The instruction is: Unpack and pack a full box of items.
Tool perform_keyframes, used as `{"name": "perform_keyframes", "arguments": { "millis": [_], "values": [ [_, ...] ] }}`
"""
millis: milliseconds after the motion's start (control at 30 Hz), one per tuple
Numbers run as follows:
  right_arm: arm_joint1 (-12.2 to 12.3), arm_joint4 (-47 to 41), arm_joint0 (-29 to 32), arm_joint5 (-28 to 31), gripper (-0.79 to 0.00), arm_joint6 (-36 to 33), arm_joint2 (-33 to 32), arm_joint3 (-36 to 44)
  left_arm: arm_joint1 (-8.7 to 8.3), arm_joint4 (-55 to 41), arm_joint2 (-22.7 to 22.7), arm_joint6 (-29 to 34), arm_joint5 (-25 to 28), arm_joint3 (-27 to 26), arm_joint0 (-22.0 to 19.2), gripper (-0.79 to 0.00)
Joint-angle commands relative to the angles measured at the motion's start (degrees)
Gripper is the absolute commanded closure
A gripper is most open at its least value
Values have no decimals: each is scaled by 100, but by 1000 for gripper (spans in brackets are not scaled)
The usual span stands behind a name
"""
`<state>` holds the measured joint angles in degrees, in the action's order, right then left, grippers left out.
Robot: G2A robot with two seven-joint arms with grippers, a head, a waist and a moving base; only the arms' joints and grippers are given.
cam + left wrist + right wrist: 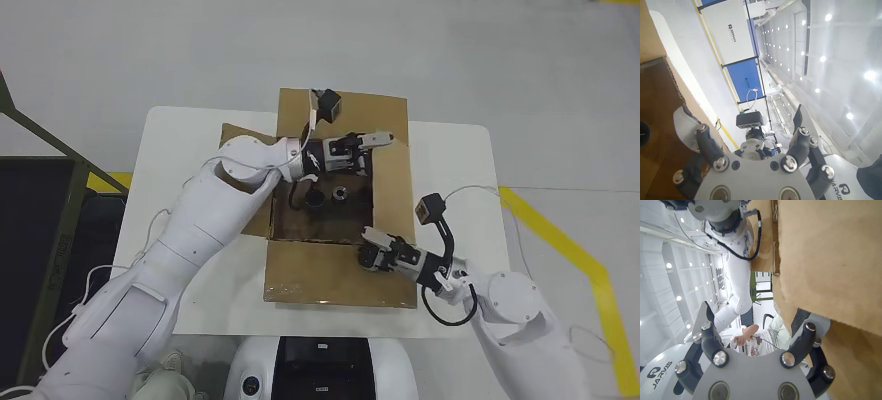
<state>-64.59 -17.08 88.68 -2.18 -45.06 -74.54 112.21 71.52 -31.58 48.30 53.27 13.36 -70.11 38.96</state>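
An open cardboard box (335,275) stands in the middle of the white table, its flaps spread out. Two dark round items (313,197) (341,192) lie in its shadowed inside. My left gripper (365,140) hangs over the far right corner of the opening. It is open (741,118), and one white fingertip (682,119) rests against the inner cardboard wall (660,98). My right gripper (372,247) sits at the near right edge of the opening, also open (753,313). The flap (829,256) covers the tip of one of its fingers (800,315).
The white table (180,170) has bare strips left and right of the box. A dark cart (40,230) stands beside the table's left edge. Yellow tape (560,240) marks the floor on the right.
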Motion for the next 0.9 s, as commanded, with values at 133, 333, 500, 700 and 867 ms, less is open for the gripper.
{"name": "perform_keyframes", "arguments": {
  "millis": [133,333,500,700,867],
  "values": [
    [10,254,120,298,-785,427,-89,161,56,-322,45,464,-133,55,-177,-785],
    [41,559,544,644,-785,886,-362,589,-31,-179,428,659,21,-50,-179,-785],
    [63,737,900,855,-785,1221,-628,947,-183,35,939,816,8,-424,-41,-785],
    [67,1040,1158,892,-785,1781,-904,1113,-370,328,1579,903,-9,-848,257,-785],
    [54,1362,1126,710,-785,2187,-920,1151,-467,584,1911,879,-105,-866,370,-785]
  ]
}}
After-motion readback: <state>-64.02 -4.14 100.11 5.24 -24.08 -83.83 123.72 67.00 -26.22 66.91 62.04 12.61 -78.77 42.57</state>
